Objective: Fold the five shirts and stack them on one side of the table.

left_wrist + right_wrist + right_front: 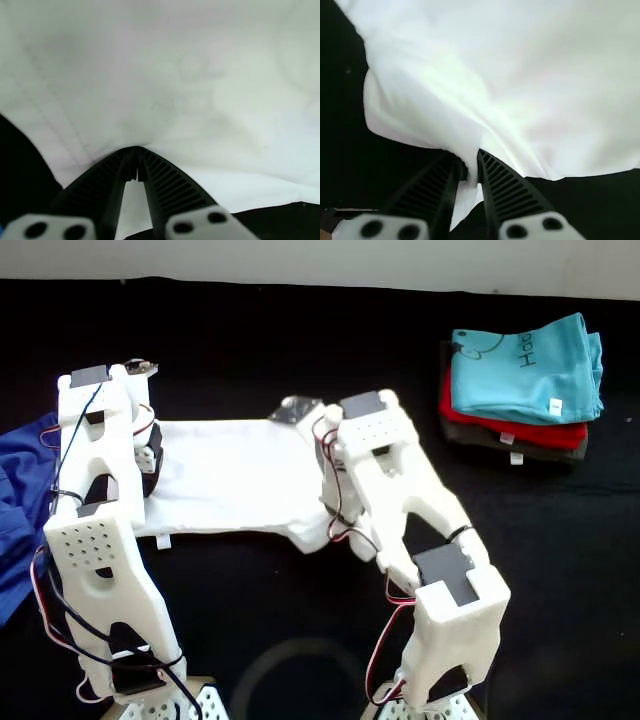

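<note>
Black table (250, 360) seen from above: the white shirt (235, 475) lies flat, its long axis running side to side, with the left arm (100, 450) over one end and the right arm (385, 470) over the other. Bare tabletop lies beyond it. The stack of folded shirts (520, 380) sits well apart to the right and a blue shirt (20, 490) at the left edge. From the left wrist, the left gripper (136, 152) pinches the white cloth near its edge. From the right wrist, the right gripper (470, 165) clamps a bunched fold at the hem.

The 2 arms lean forward (wrists low), left gripper (136, 152) and right gripper (472, 161) clamped.
</note>
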{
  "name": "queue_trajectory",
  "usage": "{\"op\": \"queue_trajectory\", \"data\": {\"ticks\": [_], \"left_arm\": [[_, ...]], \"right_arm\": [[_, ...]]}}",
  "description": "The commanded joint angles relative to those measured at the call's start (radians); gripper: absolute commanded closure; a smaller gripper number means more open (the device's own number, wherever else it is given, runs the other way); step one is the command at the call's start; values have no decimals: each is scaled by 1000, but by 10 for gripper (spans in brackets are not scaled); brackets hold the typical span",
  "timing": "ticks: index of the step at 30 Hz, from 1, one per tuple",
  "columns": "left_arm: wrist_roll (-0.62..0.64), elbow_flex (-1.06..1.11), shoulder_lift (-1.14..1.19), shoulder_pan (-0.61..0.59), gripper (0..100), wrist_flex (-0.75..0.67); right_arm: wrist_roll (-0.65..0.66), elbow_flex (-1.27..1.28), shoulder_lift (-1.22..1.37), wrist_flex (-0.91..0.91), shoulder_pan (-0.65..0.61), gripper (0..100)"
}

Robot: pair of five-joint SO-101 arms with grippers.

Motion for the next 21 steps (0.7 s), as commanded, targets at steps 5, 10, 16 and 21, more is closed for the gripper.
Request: {"op": "queue_trajectory", "data": {"ticks": [5, 10, 16, 21], "left_arm": [[5, -30, 10, -5, 991, -28], [5, -30, 10, -5, 991, -28], [5, -30, 10, -5, 991, -28], [5, -30, 10, -5, 991, -26]], "right_arm": [[17, -300, 193, 5, 22, 992], [-48, -542, 361, 15, 36, 975], [-256, -733, 486, 15, 93, 658], [-373, -865, 495, 76, 131, 645]]}}
